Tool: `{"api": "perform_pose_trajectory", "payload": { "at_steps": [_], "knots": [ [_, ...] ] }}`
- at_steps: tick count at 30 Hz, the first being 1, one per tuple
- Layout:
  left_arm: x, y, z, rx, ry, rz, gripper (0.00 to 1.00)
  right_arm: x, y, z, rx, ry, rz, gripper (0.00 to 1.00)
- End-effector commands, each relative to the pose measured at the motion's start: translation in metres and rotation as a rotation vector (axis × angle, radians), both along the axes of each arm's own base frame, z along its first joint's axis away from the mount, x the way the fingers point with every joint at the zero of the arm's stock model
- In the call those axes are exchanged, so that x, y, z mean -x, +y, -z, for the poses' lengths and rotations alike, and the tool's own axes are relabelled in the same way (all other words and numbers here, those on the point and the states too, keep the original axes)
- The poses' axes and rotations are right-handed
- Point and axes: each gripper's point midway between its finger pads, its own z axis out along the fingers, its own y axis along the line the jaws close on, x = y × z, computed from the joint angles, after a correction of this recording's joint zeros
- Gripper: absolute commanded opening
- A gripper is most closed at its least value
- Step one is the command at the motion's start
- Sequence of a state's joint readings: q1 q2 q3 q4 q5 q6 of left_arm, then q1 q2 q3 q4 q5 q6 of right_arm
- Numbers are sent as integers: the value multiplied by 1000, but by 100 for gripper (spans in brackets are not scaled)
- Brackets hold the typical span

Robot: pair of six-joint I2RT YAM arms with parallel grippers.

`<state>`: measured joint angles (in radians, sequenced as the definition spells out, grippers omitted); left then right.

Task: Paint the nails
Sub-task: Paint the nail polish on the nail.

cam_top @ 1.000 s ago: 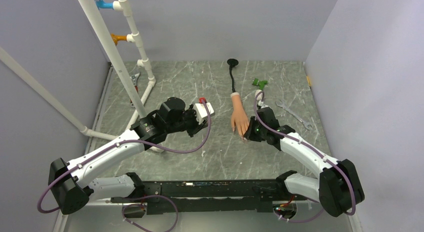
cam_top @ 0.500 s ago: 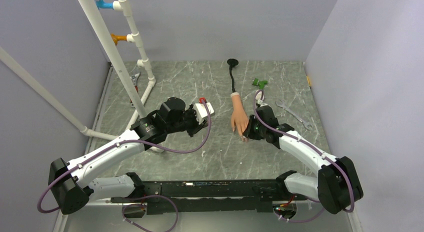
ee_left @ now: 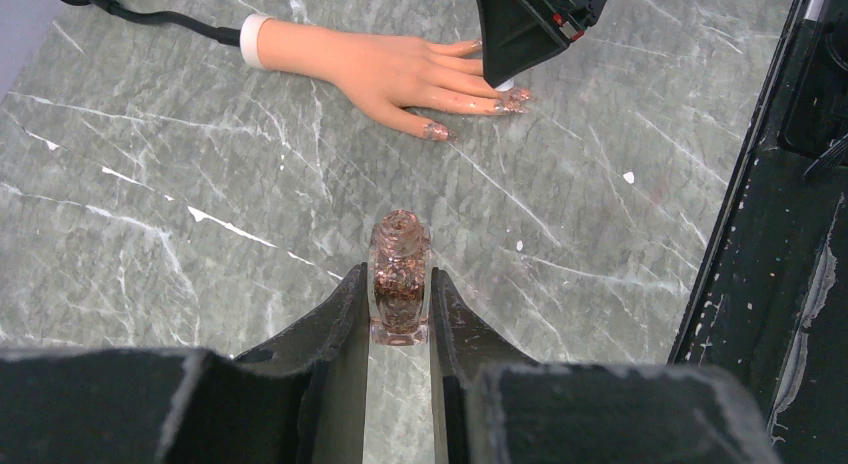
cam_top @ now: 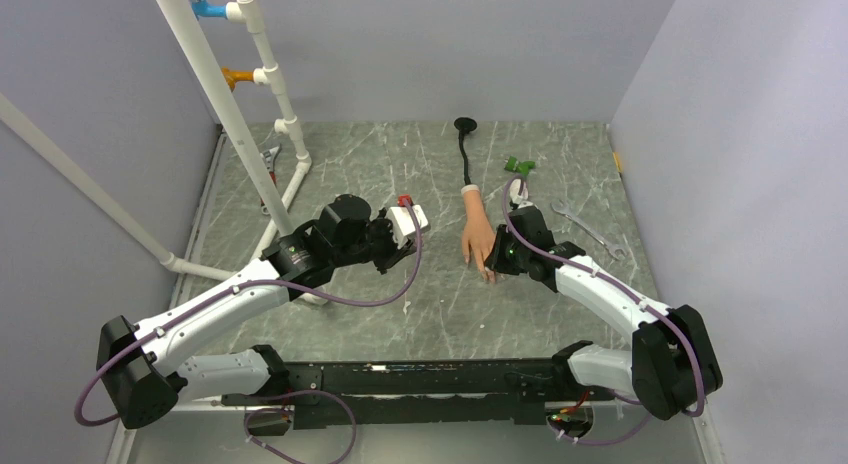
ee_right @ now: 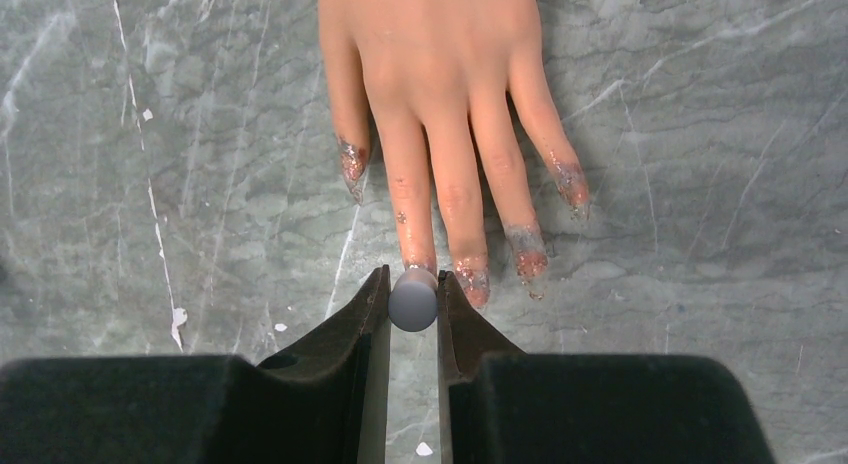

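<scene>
We see the hand lying flat on the tabletop, mid-frame in the top view. Its glittery nails point toward the bottom edge. Our right gripper is clamped on a grey brush cap right over one nail. Our left gripper is clamped on an upright bottle, left of the hand.

1 mannequin hand w/ 5 nails — 1 bottle, 1 cap, 2 wrenches, 2 tools: L, R.
</scene>
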<state>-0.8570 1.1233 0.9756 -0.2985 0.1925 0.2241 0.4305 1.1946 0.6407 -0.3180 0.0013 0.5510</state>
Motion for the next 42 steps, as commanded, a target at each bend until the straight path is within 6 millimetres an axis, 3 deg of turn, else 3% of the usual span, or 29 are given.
{"api": "perform_pose_trajectory", "payload": {
  "at_steps": [1,42],
  "knots": [
    [-5,-6,-25,45,-55,3,0,-20,2,-18,-4,-77,15,0],
    [-2,-3,-31,58,-71,-2,0,21,-6,2,-40,7,15,0]
  ]
}}
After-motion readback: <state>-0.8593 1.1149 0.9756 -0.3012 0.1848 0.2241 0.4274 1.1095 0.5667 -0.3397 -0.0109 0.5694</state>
